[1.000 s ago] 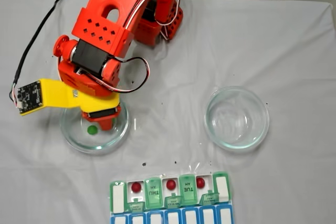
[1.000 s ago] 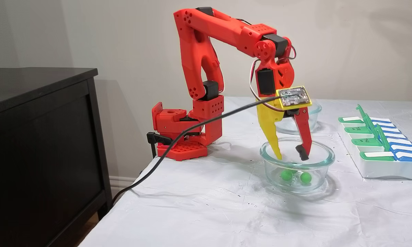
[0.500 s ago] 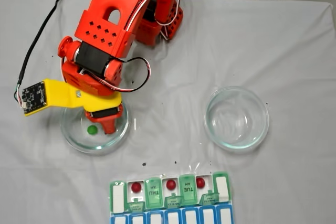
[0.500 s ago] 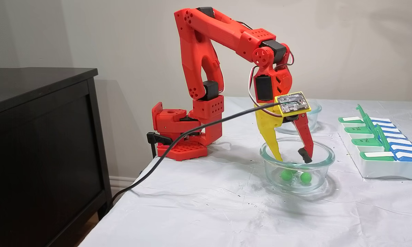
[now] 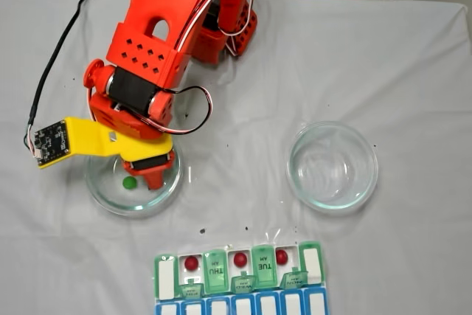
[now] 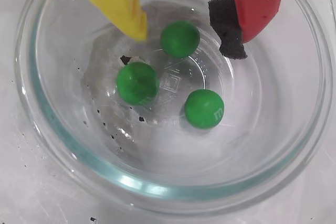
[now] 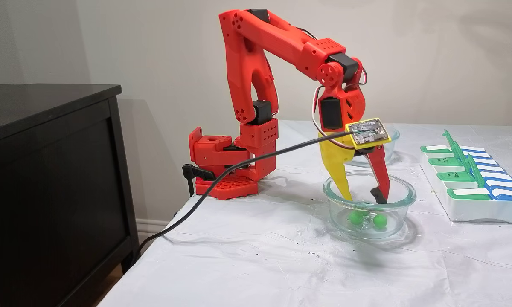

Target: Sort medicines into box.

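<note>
Picking of a green pill is judged the step in hand. From above, three red pills (image 5: 192, 262) are seen in the pill organizer (image 5: 166, 278) at the tablecloth's near edge. In the wrist view, the spread, empty gripper (image 6: 186, 30) straddles one green pill (image 6: 179, 39) of three in the glass dish (image 6: 47, 129); lowering and closing are called for. From the side, the fingertips are seen inside the dish.

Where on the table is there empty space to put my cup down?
In a fixed view there is bare cloth right of the empty glass dish, out to the table edge, and between that dish and the arm's base. It is crowded around the dish with green pills, where the gripper hangs open, and along the pill box.
</note>
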Robot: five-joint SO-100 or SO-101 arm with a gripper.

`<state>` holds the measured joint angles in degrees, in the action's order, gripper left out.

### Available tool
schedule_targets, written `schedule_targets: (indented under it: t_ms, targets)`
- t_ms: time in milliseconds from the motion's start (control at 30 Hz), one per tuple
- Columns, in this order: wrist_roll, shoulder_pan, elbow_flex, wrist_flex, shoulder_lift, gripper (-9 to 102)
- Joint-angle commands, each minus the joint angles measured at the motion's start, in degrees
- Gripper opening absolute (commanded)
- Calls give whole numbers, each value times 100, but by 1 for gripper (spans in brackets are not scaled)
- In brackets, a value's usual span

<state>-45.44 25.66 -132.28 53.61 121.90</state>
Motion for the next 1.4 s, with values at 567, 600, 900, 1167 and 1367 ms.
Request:
schedule_targets:
  t_ms: [567, 600, 900, 1167, 1367]
  targets:
    - [-97, -114, 1020, 615, -861, 22]
    - [-105, -114, 1020, 633, -853, 20]
    - [-62, -105, 835, 527, -668, 9]
    - [-88, -114, 633, 413, -439, 3]
    - [97, -62, 246, 176, 501, 0]
